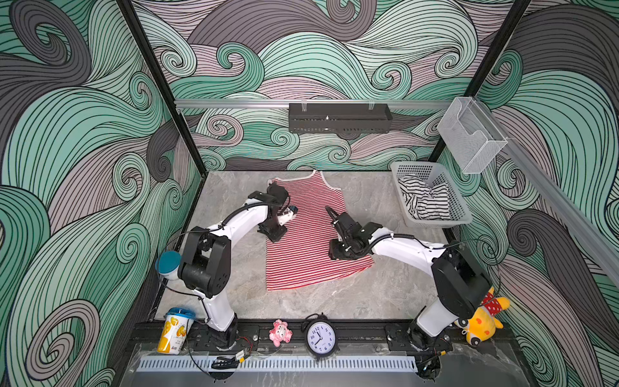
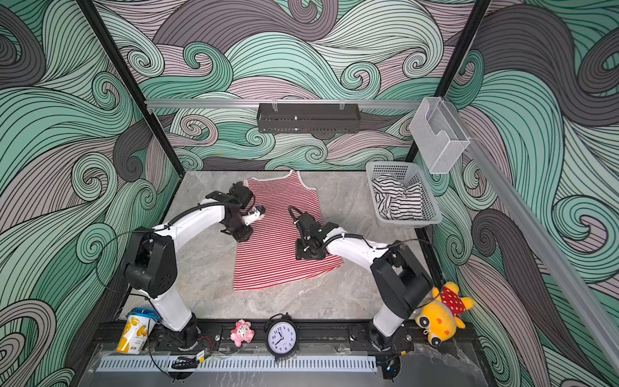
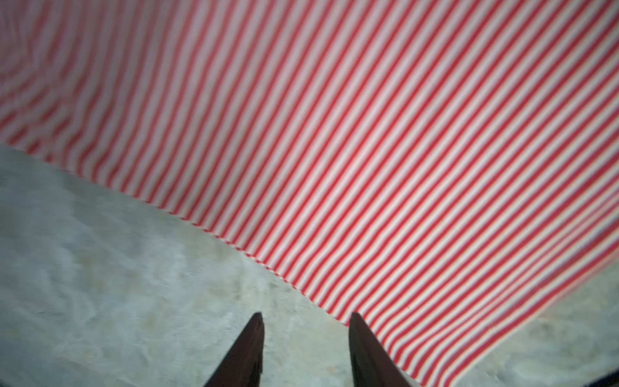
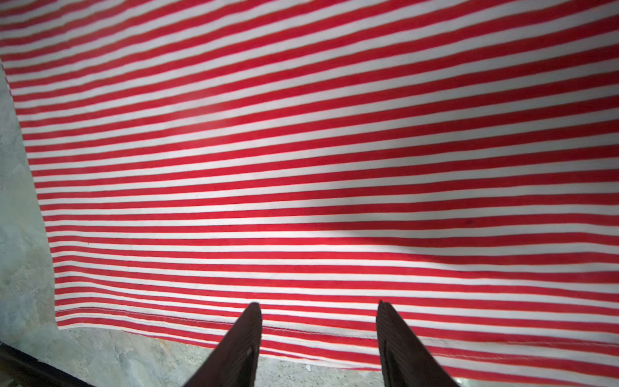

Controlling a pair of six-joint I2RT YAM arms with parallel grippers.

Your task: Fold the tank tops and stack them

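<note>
Red-striped tank top [image 1: 301,268] flat; numbered clock [image 1: 321,338] apart

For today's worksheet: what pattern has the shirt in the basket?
Black and white stripes; shirt clearest in a top view.

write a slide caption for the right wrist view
Open right claw poised over the hem of the red striped tank top, spread flat on the grey table.

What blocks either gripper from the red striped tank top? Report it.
Nothing visible does. The right gripper hangs open over the hem of the red-and-white tank top; the left gripper hangs open at its side edge, above bare table.
</note>
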